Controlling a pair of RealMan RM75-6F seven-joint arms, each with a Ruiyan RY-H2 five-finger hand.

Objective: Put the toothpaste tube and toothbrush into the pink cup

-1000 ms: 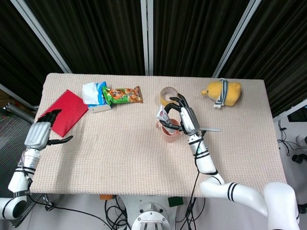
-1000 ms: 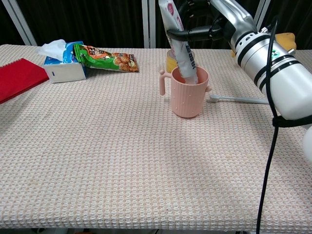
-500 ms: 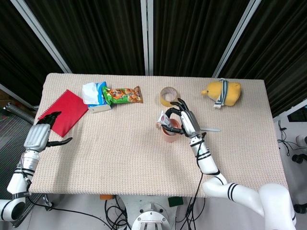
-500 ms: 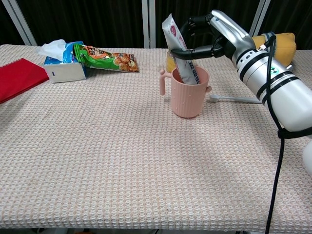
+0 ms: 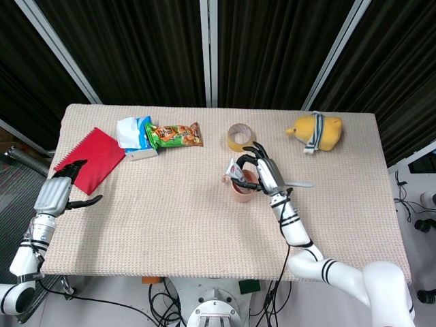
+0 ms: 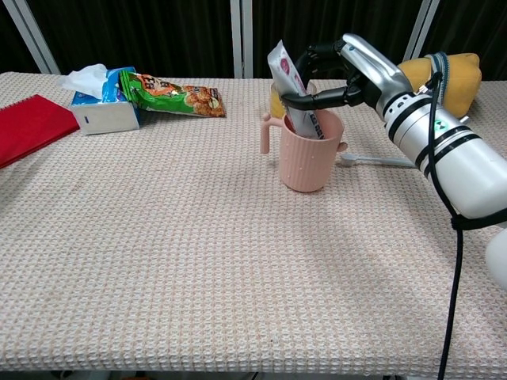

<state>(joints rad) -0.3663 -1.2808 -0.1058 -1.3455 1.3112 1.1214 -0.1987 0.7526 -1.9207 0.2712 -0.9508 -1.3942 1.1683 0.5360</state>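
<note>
Near the middle of the frame, the toothpaste tube (image 6: 290,85) stands tilted inside the pink cup (image 6: 307,150), with the right hand (image 6: 348,73) pinching its upper part. The toothbrush (image 6: 379,161) lies flat on the table (image 6: 198,261) just right of the cup. At far left, the left hand (image 5: 60,191) hovers with fingers apart, holding nothing.

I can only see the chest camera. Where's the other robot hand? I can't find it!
Observer: The left robot hand is at the table's left edge, beside the red notebook, holding nothing.
Operator: What's the yellow bit behind the pink cup?
Observer: From above, it's a roll of tape, lying flat, apart from the pink cup.
Operator: And the yellow lump on the right?
Observer: A plush toy with a grey strap round it.
</note>
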